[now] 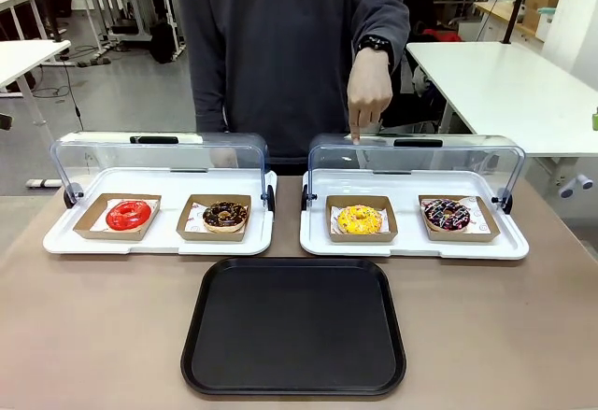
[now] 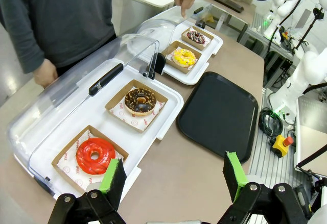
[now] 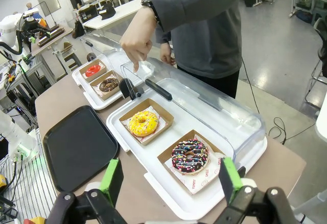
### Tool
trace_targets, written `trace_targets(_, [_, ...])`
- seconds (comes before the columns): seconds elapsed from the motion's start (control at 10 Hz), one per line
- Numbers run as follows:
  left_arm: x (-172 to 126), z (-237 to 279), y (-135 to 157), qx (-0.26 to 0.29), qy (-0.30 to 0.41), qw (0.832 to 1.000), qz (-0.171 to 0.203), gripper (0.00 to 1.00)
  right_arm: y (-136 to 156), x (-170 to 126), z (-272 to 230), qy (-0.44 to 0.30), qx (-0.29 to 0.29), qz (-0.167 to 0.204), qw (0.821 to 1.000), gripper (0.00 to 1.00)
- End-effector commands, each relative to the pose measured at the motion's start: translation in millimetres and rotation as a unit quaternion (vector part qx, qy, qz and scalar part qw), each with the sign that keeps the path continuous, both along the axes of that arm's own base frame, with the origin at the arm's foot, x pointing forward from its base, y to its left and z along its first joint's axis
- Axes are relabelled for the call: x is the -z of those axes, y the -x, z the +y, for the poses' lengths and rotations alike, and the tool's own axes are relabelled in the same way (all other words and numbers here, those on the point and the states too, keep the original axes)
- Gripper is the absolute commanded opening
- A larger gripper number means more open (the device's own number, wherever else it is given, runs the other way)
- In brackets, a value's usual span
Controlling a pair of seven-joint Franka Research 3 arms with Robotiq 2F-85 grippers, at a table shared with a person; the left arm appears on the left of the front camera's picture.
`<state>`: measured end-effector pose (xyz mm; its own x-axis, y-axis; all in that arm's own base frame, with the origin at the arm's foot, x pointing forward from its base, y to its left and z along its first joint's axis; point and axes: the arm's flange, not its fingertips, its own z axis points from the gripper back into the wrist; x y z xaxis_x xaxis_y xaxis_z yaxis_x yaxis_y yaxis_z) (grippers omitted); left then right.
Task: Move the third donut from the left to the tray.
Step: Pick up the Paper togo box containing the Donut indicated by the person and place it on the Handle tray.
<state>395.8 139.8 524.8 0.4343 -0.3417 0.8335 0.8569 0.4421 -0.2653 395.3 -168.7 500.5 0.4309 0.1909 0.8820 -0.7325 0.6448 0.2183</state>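
Nothing was done yet: yellow sprinkled donut (image 1: 359,219) sat in its cardboard holder (image 1: 363,238), not on the black tray (image 1: 294,326); left gripper (image 2: 172,175) and right gripper (image 3: 170,179) gaped wide, empty.

Bright, even overhead room light, all views. Shadows soft and short: thin dark line under black tray (image 1: 293,328) rim on desk (image 1: 93,335). White glare streaks on clear domed lids (image 1: 112,158); dull sheen on tray face. Polished floor (image 3: 276,55) throws pale reflections. Front view sharp, near-straight lines. Wrist views wide-angle: desk edges bow, background leans toward corners, far room slightly soft.
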Motion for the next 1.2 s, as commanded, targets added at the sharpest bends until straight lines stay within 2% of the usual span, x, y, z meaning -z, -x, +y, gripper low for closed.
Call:
trace_targets(0.0, [-1,0,-1,0.003,0.008,1.0,-0.005,1.0,-4,0,0,-0.006,-0.001,-0.019,1.0,1.0])
trace_targets(0.6, [-1,0,-1,0.003,0.008,1.0,-0.005,1.0,-4,0,0,-0.006,-0.001,-0.019,1.0,1.0])
trace_targets(0.7, [-1,0,-1,0.003,0.008,1.0,-0.005,1.0,0,0,0,0.0,0.0,0.0,1.0,1.0])
trace_targets(0.9, [-1,0,-1,0.003,0.008,1.0,-0.005,1.0,-7,-31,61,0.086,-0.048,-0.018,0.995,1.0])
trace_targets(1.1, [-1,0,-1,0.003,0.008,1.0,-0.005,1.0,-8,-50,129,0.189,-0.097,-0.014,0.977,1.0])
